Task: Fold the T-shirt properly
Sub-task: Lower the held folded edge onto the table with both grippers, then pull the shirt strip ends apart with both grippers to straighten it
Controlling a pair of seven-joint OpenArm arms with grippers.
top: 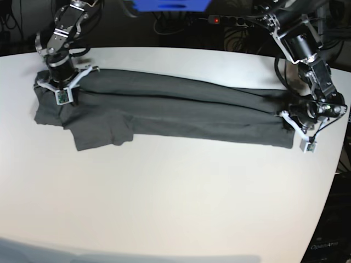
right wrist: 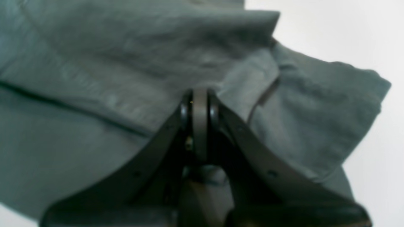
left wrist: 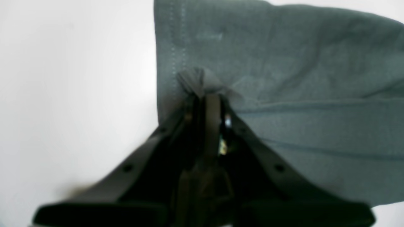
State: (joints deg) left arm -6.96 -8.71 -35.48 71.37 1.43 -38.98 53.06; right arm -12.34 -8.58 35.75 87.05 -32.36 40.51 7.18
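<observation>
Both grippers (left wrist: 202, 91) (right wrist: 199, 94) pinch T-shirt (top: 164, 109), stretched lengthwise left-right across table (top: 175, 208).

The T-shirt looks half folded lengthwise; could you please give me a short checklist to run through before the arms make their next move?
1. Left gripper shut on fabric by the stitched hem: ok.
2. Right gripper shut on fabric at the sleeve end: ok.
3. T-shirt stretched long between the arms: ok.
4. Folded layers aligned: not ok, one sleeve sticks out in front.
5. Table bare in front: ok.
6. Grip catches all layers: cannot tell.
</observation>
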